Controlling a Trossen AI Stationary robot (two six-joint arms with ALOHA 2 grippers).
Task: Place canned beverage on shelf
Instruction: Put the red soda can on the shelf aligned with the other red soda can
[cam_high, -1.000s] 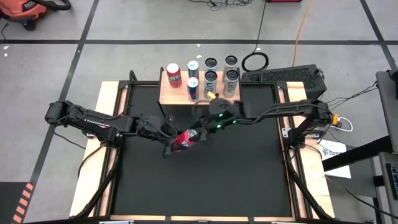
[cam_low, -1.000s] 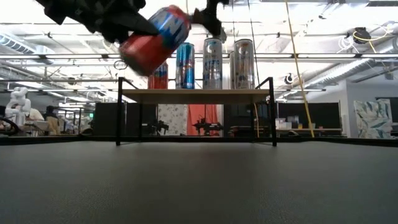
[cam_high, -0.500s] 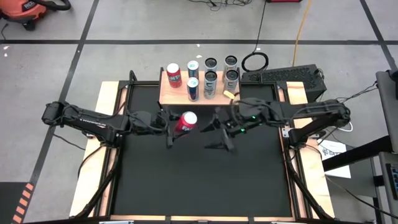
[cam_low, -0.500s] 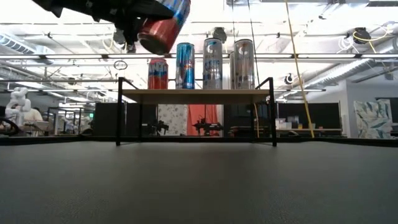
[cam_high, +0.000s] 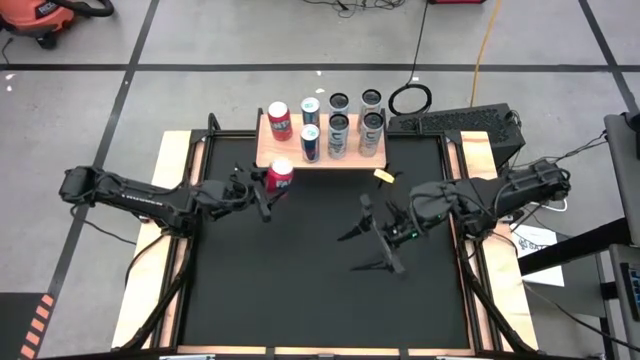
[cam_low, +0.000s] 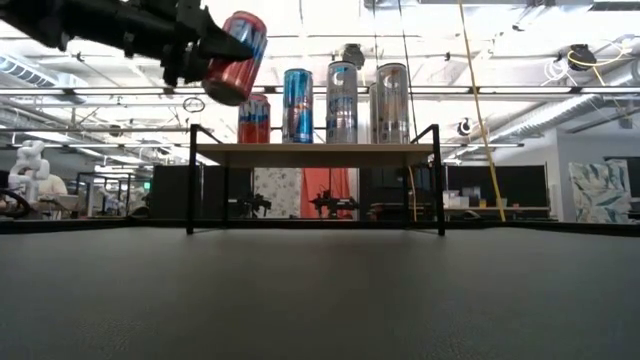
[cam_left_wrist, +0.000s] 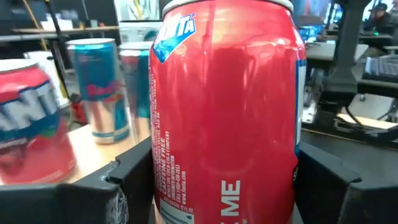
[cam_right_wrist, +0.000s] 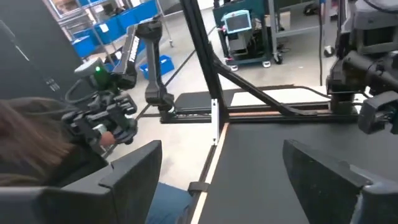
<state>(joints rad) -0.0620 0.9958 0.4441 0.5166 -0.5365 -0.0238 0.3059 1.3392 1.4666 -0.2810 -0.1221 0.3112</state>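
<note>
A red beverage can (cam_high: 278, 177) hangs in the air, with my left gripper (cam_high: 262, 192) shut on it, just in front of the shelf's left front corner. The shelf (cam_high: 268, 152) is a light-wood board on thin black legs at the table's far edge. On it stand a red can (cam_high: 279, 120) and several blue and silver cans (cam_high: 338, 132). In the low view the held can (cam_low: 235, 45) is above the board (cam_low: 315, 151). My right gripper (cam_high: 364, 250) stands open over the table's right half, holding nothing. My left gripper pinches the red can's side wall (cam_left_wrist: 186, 186) between its two fingers (cam_left_wrist: 121, 183), one on each side. The fingers come level from the table's left. The can is lifted clear and nearly upright, its top (cam_low: 250, 22) tipped a little toward the shelf.
A small yellow piece (cam_high: 381, 175) hangs from my right arm near the shelf's right front corner. A black box (cam_high: 455, 122) sits beyond the far right corner. The board's left front part is bare. A person's hair (cam_right_wrist: 31, 137) shows in the right wrist view.
My left gripper has carried the red can toward the table's far edge and a little left, up to the shelf's left front. It has turned the can from steeply tilted to nearly upright. My right gripper has drawn away from the can toward the right and near edges, staying open.
</note>
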